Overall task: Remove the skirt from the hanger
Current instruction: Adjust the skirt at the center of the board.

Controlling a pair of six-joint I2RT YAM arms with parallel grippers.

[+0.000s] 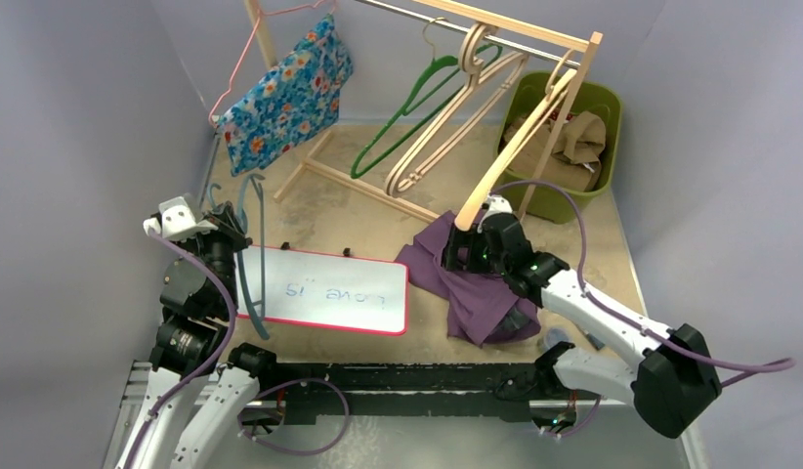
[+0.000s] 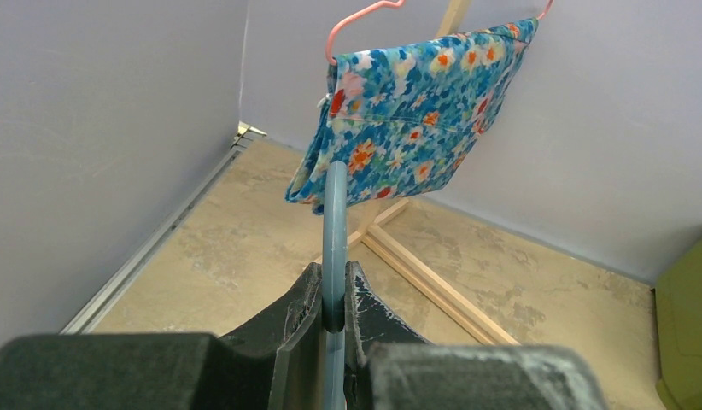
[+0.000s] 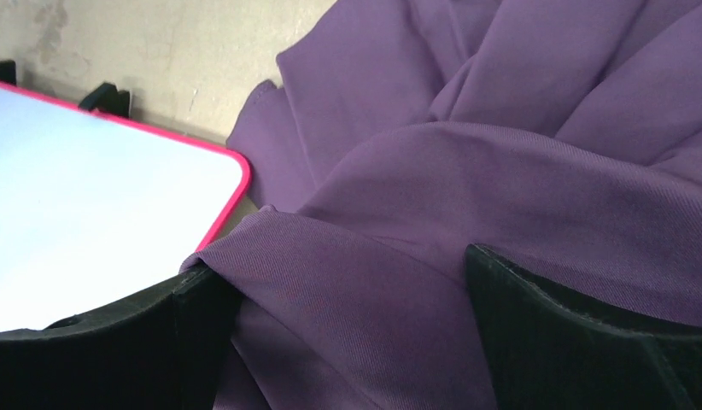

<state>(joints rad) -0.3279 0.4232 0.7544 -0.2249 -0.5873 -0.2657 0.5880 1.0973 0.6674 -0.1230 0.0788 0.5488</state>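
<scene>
My right claw (image 3: 348, 342) spread wide, purple skirt (image 3: 501, 171) heaped right beneath; my left claw (image 2: 332, 299) clamped on blue hanger (image 2: 335, 213), well apart.

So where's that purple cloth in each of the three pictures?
Top view: the purple cloth lies crumpled just right of centre.
Left wrist view: not in it.
Right wrist view: it fills most of the picture.
Shared landmark: the pink-edged whiteboard, directly left of the cloth in the top view and in the right wrist view.
</scene>
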